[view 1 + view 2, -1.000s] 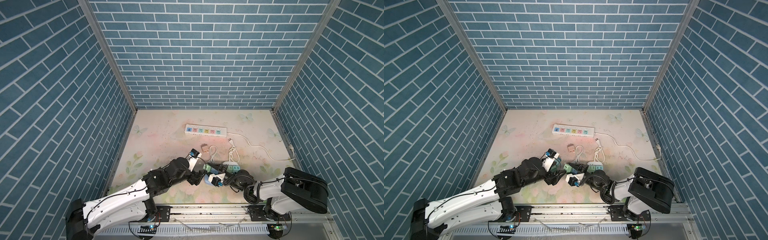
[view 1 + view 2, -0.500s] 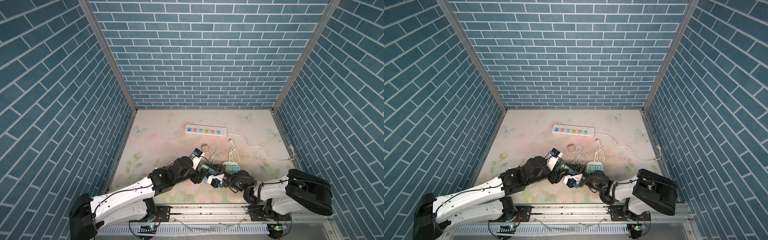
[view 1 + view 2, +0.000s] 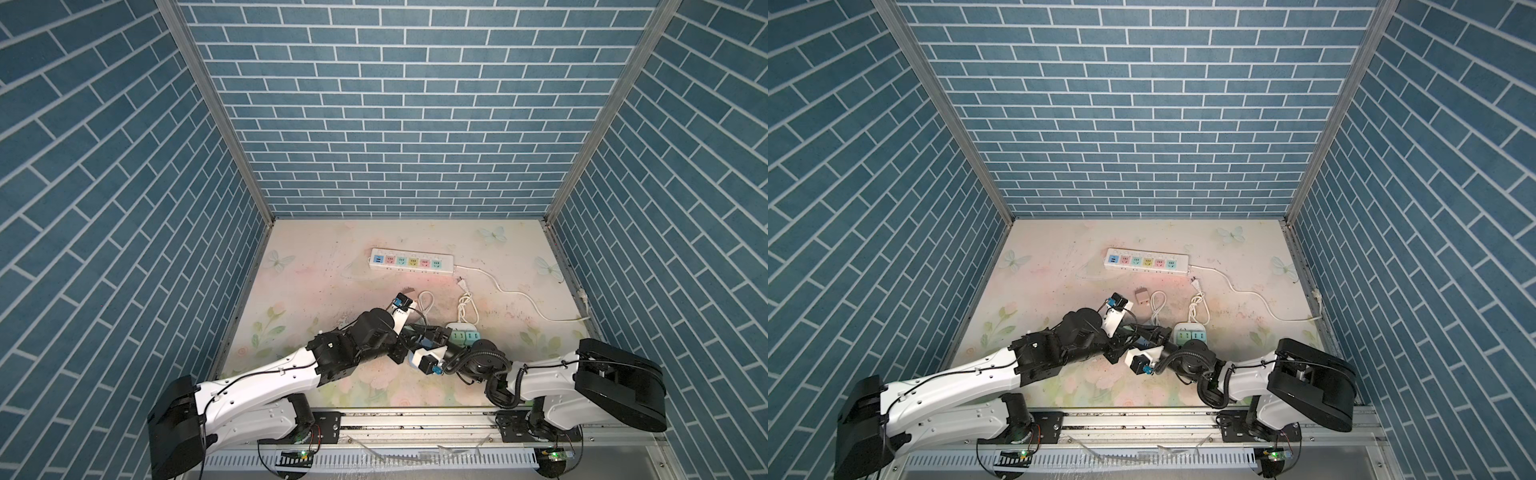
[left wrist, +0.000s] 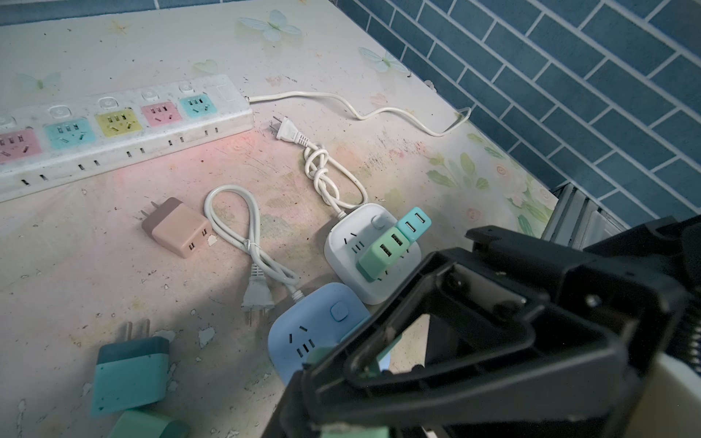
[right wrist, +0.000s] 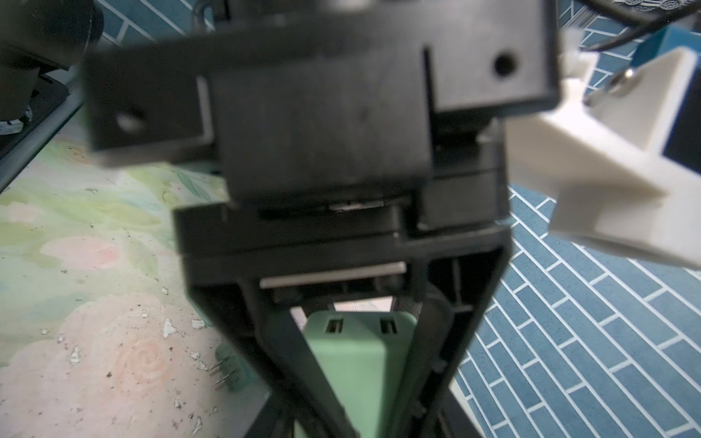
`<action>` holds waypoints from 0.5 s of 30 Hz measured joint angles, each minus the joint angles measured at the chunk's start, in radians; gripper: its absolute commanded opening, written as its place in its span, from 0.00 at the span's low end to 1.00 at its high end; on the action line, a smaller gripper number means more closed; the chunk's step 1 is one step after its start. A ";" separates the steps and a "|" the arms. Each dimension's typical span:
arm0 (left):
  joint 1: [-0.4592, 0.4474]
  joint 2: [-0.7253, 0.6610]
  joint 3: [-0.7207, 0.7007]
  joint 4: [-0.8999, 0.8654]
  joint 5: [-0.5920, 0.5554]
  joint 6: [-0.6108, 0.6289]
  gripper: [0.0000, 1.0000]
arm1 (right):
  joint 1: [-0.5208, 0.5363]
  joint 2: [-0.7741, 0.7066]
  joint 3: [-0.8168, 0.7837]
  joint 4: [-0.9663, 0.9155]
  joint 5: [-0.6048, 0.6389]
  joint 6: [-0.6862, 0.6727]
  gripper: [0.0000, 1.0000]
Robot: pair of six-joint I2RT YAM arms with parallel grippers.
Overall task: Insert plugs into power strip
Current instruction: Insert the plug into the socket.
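**Two grippers nose to nose over one green plug, tips mostly hidden**

In both top views the two wrists overlap above the near middle of the table, and the fingertips are buried under black housings. The right wrist view is blurred and largely filled by the body of the left gripper (image 5: 366,411). Below that body, two black fingers (image 5: 288,352) converge on a green plug (image 5: 356,364) and press both its sides, so the left gripper is clenched on it. The right gripper (image 3: 434,337) meets it head-on, and I cannot tell whether it grips the same plug. In the left wrist view only slivers of that plug peep past a black frame.

The left arm reaches out from the near-left corner. The right arm folds in from the near-right. Both wrists are well above the tabletop.

A teal plug (image 4: 129,375) lies flat with its prongs free, and another green block (image 4: 148,426) is cut off by the frame edge. The pinkish-tan plug (image 4: 176,227) lies beside a looped white cord (image 4: 235,220). A white cube socket (image 4: 351,242) carries a light-green plug (image 4: 381,252) and an aqua plug (image 4: 413,223), with a blue cube socket (image 4: 303,335) just beside it. The power strip (image 3: 411,264) lies farther back, well apart from both grippers.
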 measured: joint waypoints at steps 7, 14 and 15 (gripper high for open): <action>-0.003 -0.040 0.023 -0.065 -0.049 0.060 0.00 | 0.011 -0.068 -0.018 0.002 0.039 0.032 0.75; -0.003 -0.139 0.080 -0.201 -0.184 0.168 0.00 | 0.011 -0.222 -0.050 -0.060 0.109 0.061 0.87; -0.003 -0.152 0.086 -0.219 -0.205 0.183 0.00 | 0.011 -0.247 -0.050 -0.080 0.124 0.064 0.88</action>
